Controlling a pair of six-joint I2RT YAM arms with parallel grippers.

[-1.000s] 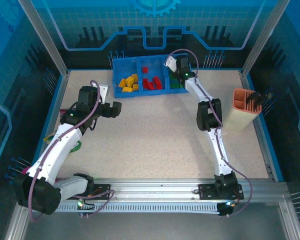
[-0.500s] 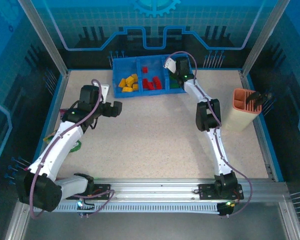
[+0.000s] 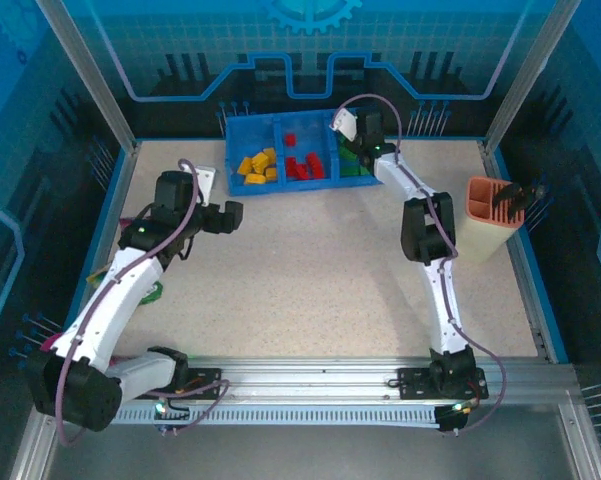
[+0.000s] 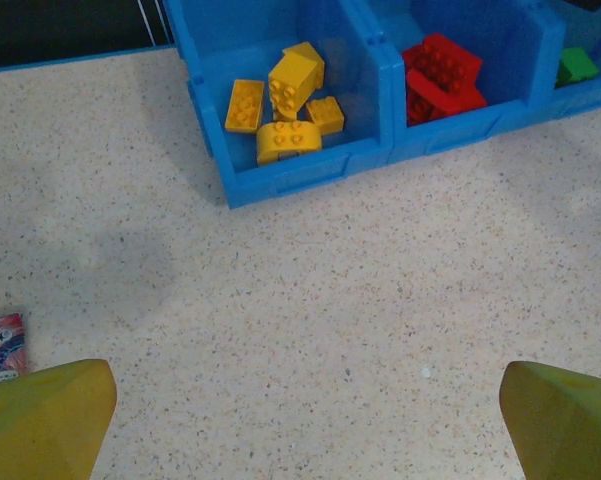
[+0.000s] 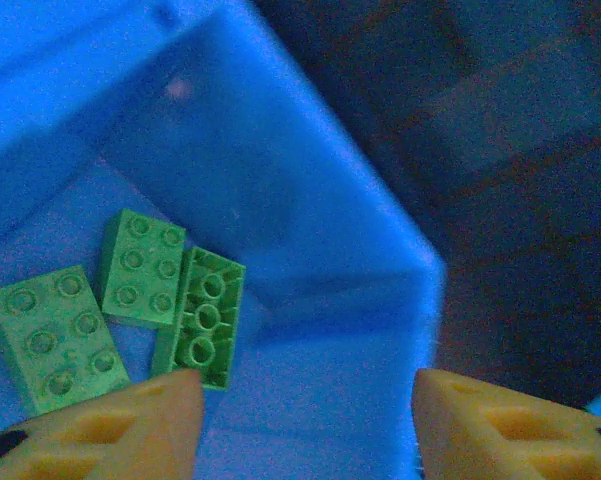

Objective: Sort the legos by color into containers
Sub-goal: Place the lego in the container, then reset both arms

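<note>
Right gripper, jaws apart, over green legos near tray corner

The top view overlooks the whole surface. Both wrist views face the tray, the right far closer.

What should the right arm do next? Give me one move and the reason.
Probably lift the right gripper straight up, clear of the blue compartment. Its jaws stand apart with nothing between them, and three green bricks lie loose on the compartment floor beneath, so its drop looks done.
</note>
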